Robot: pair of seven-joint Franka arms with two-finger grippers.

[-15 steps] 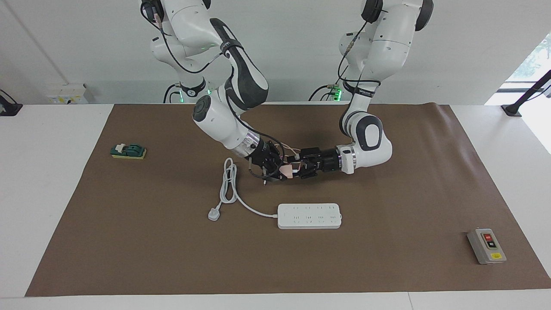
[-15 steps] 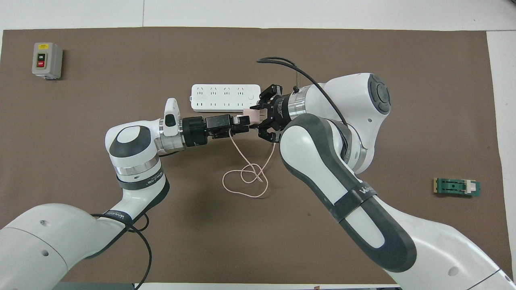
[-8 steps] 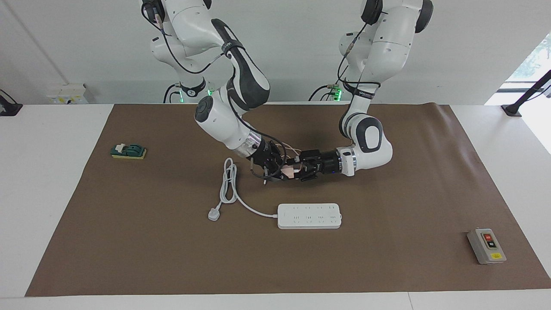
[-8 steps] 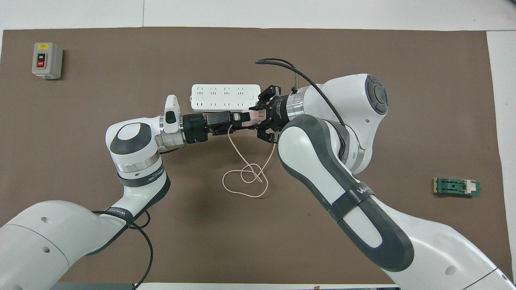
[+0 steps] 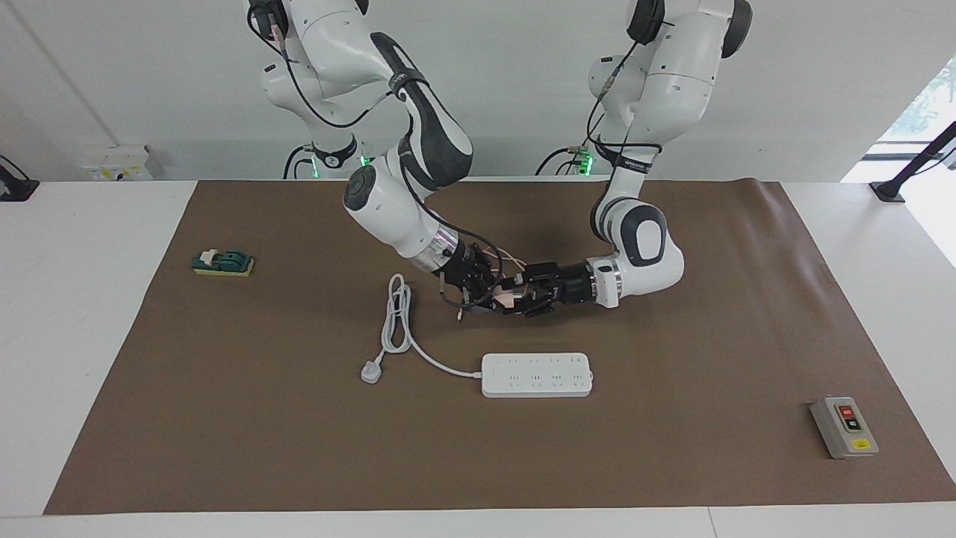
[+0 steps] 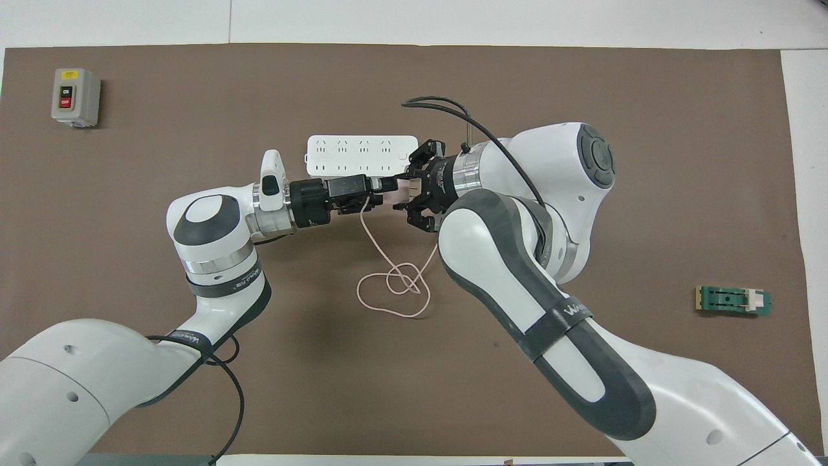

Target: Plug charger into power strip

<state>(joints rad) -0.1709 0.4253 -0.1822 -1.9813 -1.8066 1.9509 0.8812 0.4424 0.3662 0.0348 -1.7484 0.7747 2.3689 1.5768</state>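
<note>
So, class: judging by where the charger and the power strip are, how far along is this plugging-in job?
Done: the charger is off the mat, its cable trailing down. In hand: the shut right end effector holds it, and the left end effector stands open around it, apparently a handover. Left: the power strip lies on the mat with nothing plugged in, so insertion remains.

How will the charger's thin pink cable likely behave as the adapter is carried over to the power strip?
Probably floppy: the pink cable lies in loose, crossing loops on the mat. It looks light, so it should trail the charger with little drag. The crossed loops might snag or tighten.
</note>
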